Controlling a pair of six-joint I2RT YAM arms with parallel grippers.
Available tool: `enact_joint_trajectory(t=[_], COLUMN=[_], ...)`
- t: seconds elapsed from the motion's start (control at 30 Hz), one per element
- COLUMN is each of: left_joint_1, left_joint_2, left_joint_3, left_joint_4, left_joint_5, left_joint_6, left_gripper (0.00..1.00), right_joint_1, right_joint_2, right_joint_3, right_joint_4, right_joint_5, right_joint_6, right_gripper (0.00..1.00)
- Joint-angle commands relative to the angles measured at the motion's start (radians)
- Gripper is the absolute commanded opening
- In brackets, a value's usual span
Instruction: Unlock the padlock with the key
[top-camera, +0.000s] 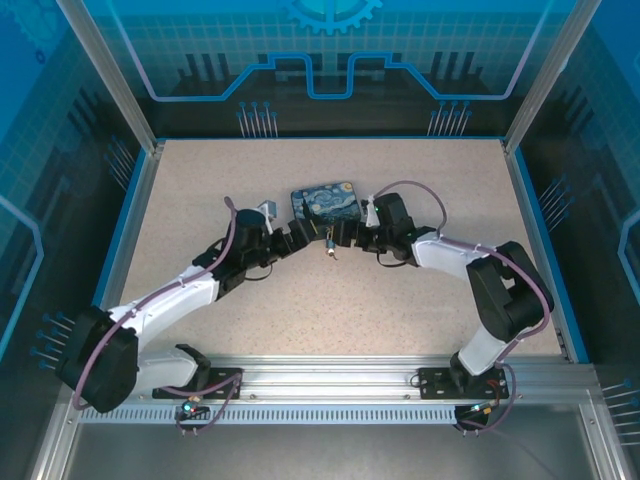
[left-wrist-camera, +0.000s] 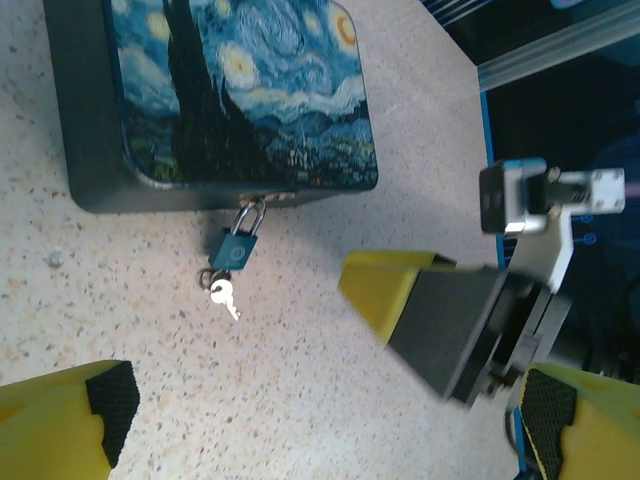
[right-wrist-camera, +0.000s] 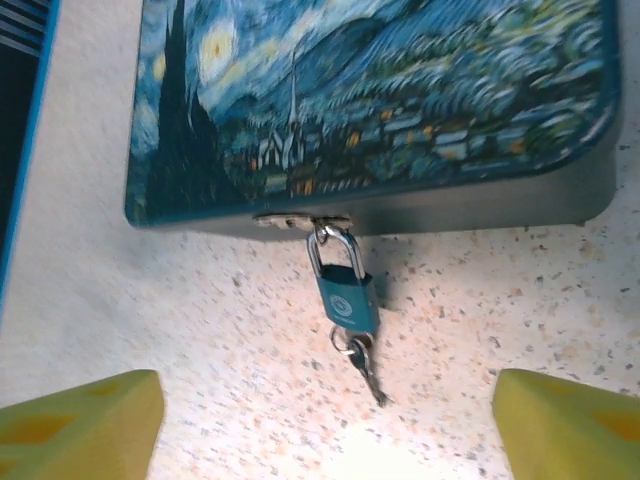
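A small teal padlock hangs by its shackle from the hasp of a blue swirl-printed box and lies flat on the table. The key lies on the table just below the padlock body, on a small ring; I cannot tell whether it sits in the keyhole. My right gripper is open, its yellow fingers wide apart on either side of the key, nothing between them. My left gripper is open too, a little back from the padlock and key. From above, both grippers flank the padlock.
The box sits mid-table just behind the padlock. The right gripper's yellow and dark finger shows close by in the left wrist view. Speckled tabletop stretches open toward the near rail. Blue walls enclose the table.
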Motion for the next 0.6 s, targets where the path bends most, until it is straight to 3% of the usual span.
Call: enact_joint_trajectory(t=[0.0, 0.23, 0.57], left_joint_1=[0.026, 0.08, 0.104], left_joint_2=[0.036, 0.141, 0.263], left_joint_3=[0.055, 0.148, 0.304], left_joint_4=[-0.033, -0.054, -0.051], left_joint_5=[-0.022, 0.001, 0.042], left_joint_6=[0.054, 0.077, 0.029], left_gripper=[0.99, 0.99, 0.99], right_joint_1=[0.032, 0.052, 0.053], right_joint_2=[-0.009, 0.032, 0.133], right_joint_3=[-0.047, -0.081, -0.08], right_joint_4=[-0.047, 0.071, 0.257], right_joint_5=[0.112, 0.092, 0.027], right_joint_6=[-0.013, 0.018, 0.007], right_gripper=[1.0, 0.92, 0.63])
